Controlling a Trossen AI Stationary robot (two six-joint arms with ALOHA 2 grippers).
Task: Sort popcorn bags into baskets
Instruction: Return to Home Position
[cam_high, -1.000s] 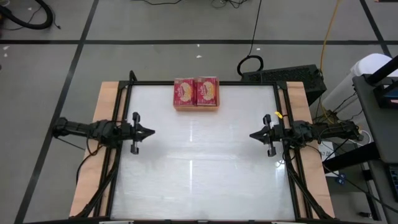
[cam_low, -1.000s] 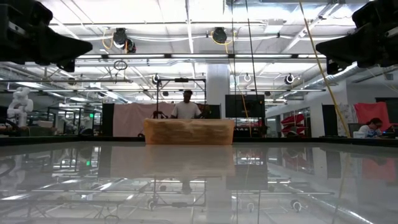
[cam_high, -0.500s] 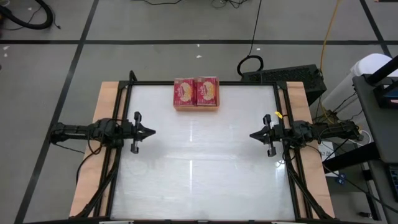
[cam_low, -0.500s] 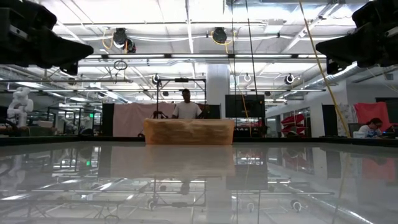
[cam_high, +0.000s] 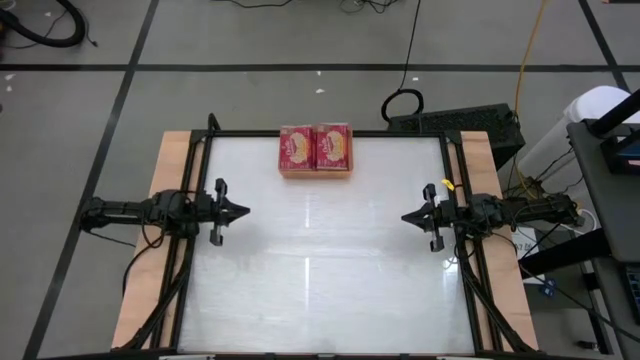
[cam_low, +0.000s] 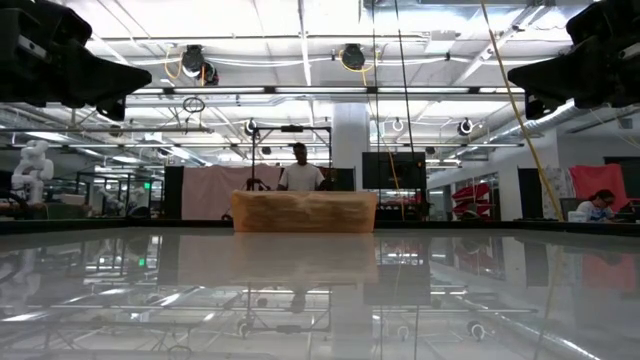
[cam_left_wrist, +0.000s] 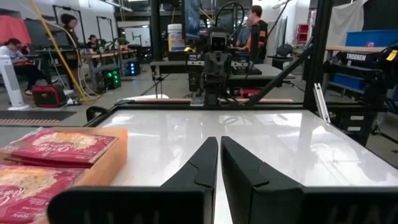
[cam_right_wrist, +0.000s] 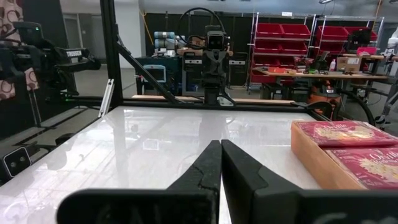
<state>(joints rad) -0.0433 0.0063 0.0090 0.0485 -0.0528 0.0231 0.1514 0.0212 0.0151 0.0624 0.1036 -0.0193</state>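
Note:
The orange basket (cam_high: 316, 175) stands at the middle of the table's far edge, resting on its flat bottom. It holds red popcorn bags (cam_high: 299, 148) in two side-by-side piles, picture faces up. In the low view the basket (cam_low: 304, 212) shows as a low tan wall. My left gripper (cam_high: 243, 211) hovers shut at the table's left side, pointing level toward the right. My right gripper (cam_high: 405, 217) hovers shut at the right side, facing it. The left wrist view shows the bags (cam_left_wrist: 62, 147) off to one side of the left gripper (cam_left_wrist: 219, 140). The right wrist view shows them (cam_right_wrist: 339, 132) beside the right gripper (cam_right_wrist: 221, 143).
A glossy white tabletop (cam_high: 320, 270) lies between the two grippers. A black frame rail (cam_high: 205, 135) borders the table, with wooden strips (cam_high: 150, 290) along both sides. Beyond the far edge, a person (cam_low: 300, 172) stands in the room.
My left arm's rear part has swung a little toward the table's near edge, so the arm lies straighter. Its shut gripper stays over the same spot.

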